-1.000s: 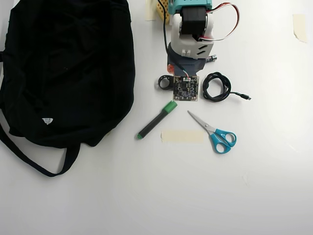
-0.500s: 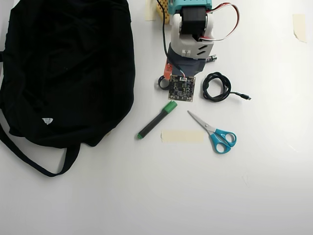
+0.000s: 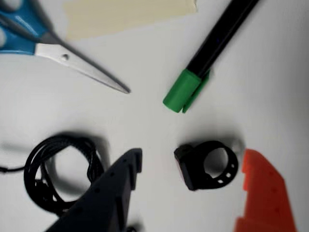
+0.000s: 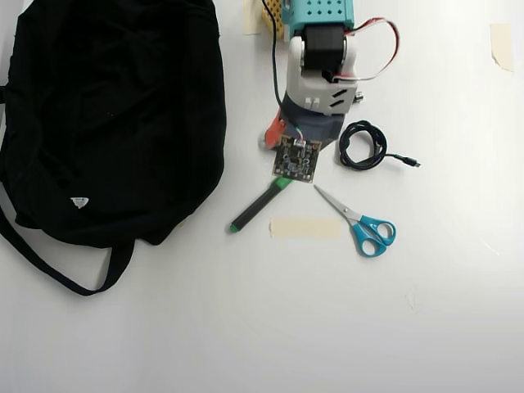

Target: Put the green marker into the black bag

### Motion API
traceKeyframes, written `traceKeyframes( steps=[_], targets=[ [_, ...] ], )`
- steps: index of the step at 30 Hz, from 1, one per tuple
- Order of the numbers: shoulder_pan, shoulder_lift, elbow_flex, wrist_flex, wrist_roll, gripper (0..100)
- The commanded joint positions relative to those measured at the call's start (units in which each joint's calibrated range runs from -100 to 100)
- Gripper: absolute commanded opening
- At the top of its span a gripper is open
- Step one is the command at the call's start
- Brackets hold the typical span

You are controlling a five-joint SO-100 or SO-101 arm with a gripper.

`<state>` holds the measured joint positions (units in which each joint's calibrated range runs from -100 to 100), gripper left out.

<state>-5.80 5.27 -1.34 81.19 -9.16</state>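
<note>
Gripper (image 3: 193, 159) spread, empty, above strap loop (image 3: 207, 166); marker (image 3: 208, 57) at 12 o'clock, scissors (image 3: 58, 46) at 10; risks snagging loop or nudging marker.

The table (image 4: 458, 327) is plain white and carries everything in the overhead view. The black bag (image 4: 115, 115) sprawls over its left part, a strap trailing toward the lower edge. Right of the bag lies the green marker (image 4: 258, 206), slanted, its green cap uppermost. Just beside it sits a strip of beige tape (image 4: 304, 228), then blue-handled scissors (image 4: 364, 225). A coiled black cable (image 4: 363, 146) rests above the scissors. The wrist view adds a small black ring strap (image 3: 207, 164) near the marker's cap.
</note>
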Motion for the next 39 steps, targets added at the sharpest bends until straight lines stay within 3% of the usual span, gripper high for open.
traceKeyframes(
  steps=[1,8,14,39],
  targets=[
    [0.05,3.77,-5.04,-0.92,-1.75,27],
    [0.05,13.4,-15.55,-0.75,-2.8,29],
    [1.02,18.38,-21.84,-0.14,-6.47,37],
    [4.61,33.48,-31.46,-0.23,-8.99,32]
  ],
)
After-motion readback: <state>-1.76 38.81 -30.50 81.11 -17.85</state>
